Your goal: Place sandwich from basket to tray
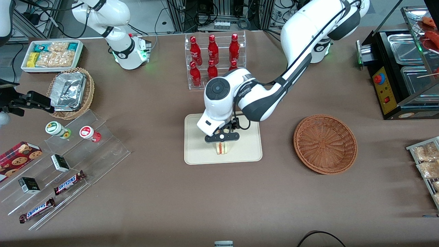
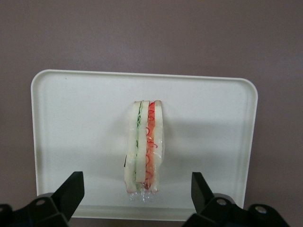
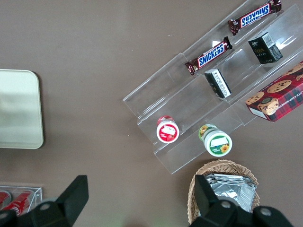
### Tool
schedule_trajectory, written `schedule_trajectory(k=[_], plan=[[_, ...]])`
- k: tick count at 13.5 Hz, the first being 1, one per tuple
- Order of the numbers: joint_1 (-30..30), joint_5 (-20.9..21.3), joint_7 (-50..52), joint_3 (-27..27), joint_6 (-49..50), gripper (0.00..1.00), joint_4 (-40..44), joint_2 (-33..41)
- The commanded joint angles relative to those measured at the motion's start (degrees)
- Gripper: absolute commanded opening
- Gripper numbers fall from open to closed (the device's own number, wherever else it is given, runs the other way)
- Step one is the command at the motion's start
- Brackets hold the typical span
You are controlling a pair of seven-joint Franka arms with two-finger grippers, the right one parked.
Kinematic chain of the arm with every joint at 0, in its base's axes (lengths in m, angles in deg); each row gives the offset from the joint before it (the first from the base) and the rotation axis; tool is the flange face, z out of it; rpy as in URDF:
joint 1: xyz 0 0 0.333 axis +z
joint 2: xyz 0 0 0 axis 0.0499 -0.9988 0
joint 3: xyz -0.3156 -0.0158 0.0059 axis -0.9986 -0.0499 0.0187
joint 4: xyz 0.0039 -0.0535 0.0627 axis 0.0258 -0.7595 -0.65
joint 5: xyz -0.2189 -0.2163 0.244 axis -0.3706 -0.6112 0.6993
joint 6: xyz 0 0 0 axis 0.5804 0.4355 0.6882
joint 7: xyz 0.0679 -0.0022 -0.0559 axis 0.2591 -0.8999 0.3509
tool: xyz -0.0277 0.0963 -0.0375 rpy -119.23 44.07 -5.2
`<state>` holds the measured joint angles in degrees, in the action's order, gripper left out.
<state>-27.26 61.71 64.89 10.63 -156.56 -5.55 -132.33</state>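
Sandwich point(image 2: 144, 149) stands on edge on tray point(image 2: 71, 118), basket point(image 1: 325, 143) empty; gripper point(image 2: 137, 198) over it, fingers point(image 2: 71, 189) spread wide and clear of bread: lift straight up, avoid tipping it.

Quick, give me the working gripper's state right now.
Left gripper: open, fingers spread wide on either side of the triangular white-bread sandwich, holding nothing; it hangs over the flat cream-beige tray, where the sandwich stands on edge.

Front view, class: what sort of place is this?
Probably a mock snack counter in a robot lab: a rack of red bottles, Snickers bars on clear steps, and the open gripper above a sandwich standing on a tray.
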Motion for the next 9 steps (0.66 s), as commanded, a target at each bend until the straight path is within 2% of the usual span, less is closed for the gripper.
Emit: schedule_trajectory(k=[1,3,7,9], plan=[[1.10,-2.79,0.49,-0.05,2.38,1.00,0.27,3.92],[2.24,-4.83,0.75,0.12,4.58,1.00,0.18,6.12],[7.25,-4.83,0.23,0.30,7.30,1.00,-1.65,9.55],[10.32,-4.92,-3.35,0.30,7.75,1.00,-2.28,10.44]])
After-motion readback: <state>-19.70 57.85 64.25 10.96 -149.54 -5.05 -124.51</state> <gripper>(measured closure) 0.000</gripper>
